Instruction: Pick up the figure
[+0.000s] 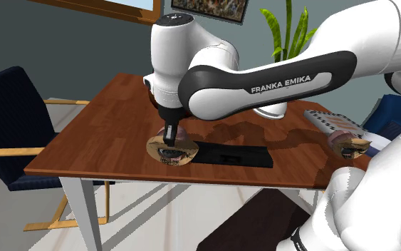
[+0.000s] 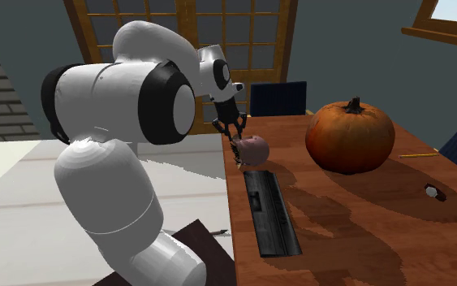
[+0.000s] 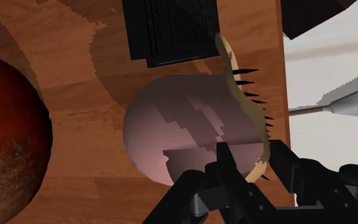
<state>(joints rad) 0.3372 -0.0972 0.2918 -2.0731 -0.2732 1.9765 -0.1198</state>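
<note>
Where the arm bends down over the table (image 1: 99, 135), the gripper (image 1: 170, 137) meets the figure (image 1: 170, 148) from above. Figure: a rounded, pinkish dome with a thin tan rim that carries short dark spikes. It sits low on the brown wooden top, near the table's edge, just beside one end of a long black slab (image 1: 231, 153).

Second exterior view: the gripper (image 2: 236, 140) comes in at a slant from the picture's left and touches the figure (image 2: 255, 149) on its near-edge side. The black slab (image 2: 269, 211) runs from just below the figure toward the camera, along the table (image 2: 356, 219) edge. A large orange pumpkin (image 2: 350, 136) stands to the picture's right of the figure, apart from it. A small dark-and-white object (image 2: 434, 192) lies further right, well apart.

Wrist view: the fingers (image 3: 228, 162) stand close together, one on the dome side and one outside the rim. The tan rim runs between them, so the gripper (image 3: 259, 167) reads as clamped on the rim of the figure (image 3: 184, 133). The black slab (image 3: 171, 32) lies just beyond the dome, and the pumpkin (image 3: 9, 140) is off to the side across bare table (image 3: 88, 127).

Surroundings, shoulder view: a dark blue chair (image 1: 10, 114) beside the table at the picture's left, and a green plant (image 1: 288, 28) behind the arm. A small brownish object (image 1: 348, 139) lies on the table at the picture's right, well apart from the figure.
</note>
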